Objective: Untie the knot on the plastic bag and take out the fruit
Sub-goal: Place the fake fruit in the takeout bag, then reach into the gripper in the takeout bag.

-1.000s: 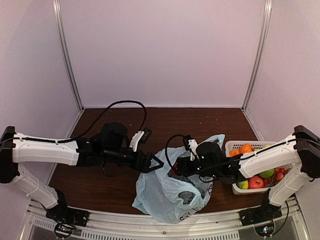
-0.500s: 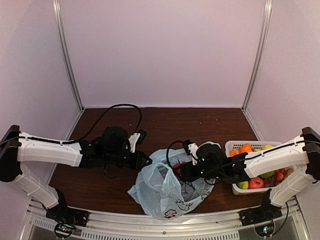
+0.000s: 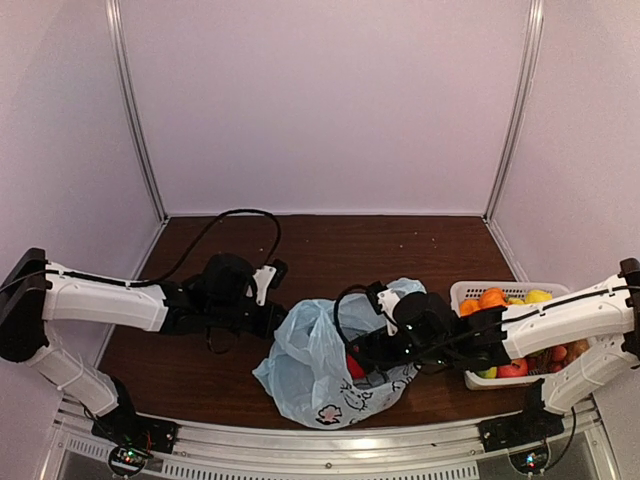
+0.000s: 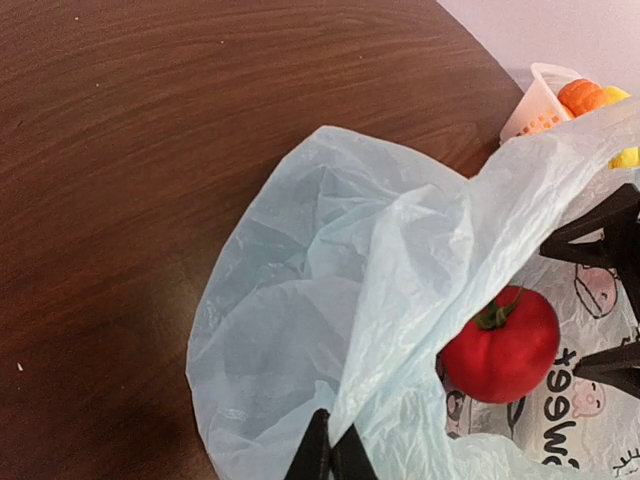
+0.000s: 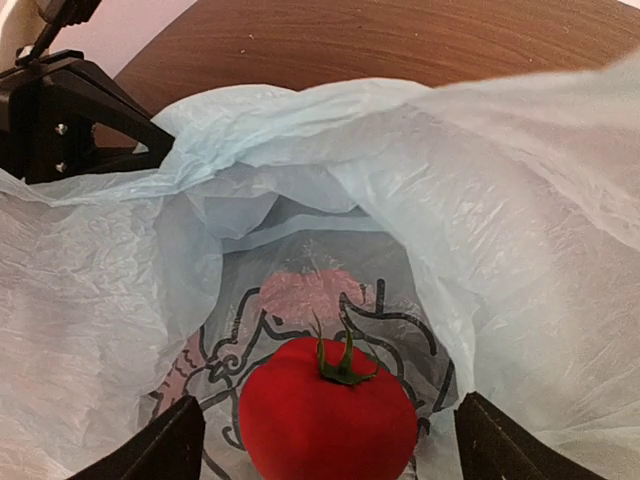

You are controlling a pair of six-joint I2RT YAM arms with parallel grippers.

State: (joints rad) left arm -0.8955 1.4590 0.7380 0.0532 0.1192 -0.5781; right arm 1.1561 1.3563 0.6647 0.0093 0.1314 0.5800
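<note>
The light blue plastic bag (image 3: 310,370) lies at the table's near middle with its mouth spread wide; no knot shows. My left gripper (image 3: 285,322) is shut on the bag's left rim, its black fingertips (image 4: 322,450) pinching a fold of thin plastic (image 4: 330,290). My right gripper (image 3: 362,355) reaches into the mouth, open. A red tomato-like fruit (image 5: 325,420) with a green stem lies on the printed bag floor between its two spread fingers (image 5: 165,450). The same fruit (image 4: 500,345) appears in the left wrist view, beside the word "Sweet".
A white mesh basket (image 3: 470,292) stands at the right, holding oranges (image 3: 490,297), a yellow lemon (image 3: 537,296) and red and green fruit under my right arm. Black cables loop behind the left arm. Metal posts and pale walls close the back.
My left gripper has shut on the bag's rim and drawn it left. My right gripper has spread wider around the red fruit.
</note>
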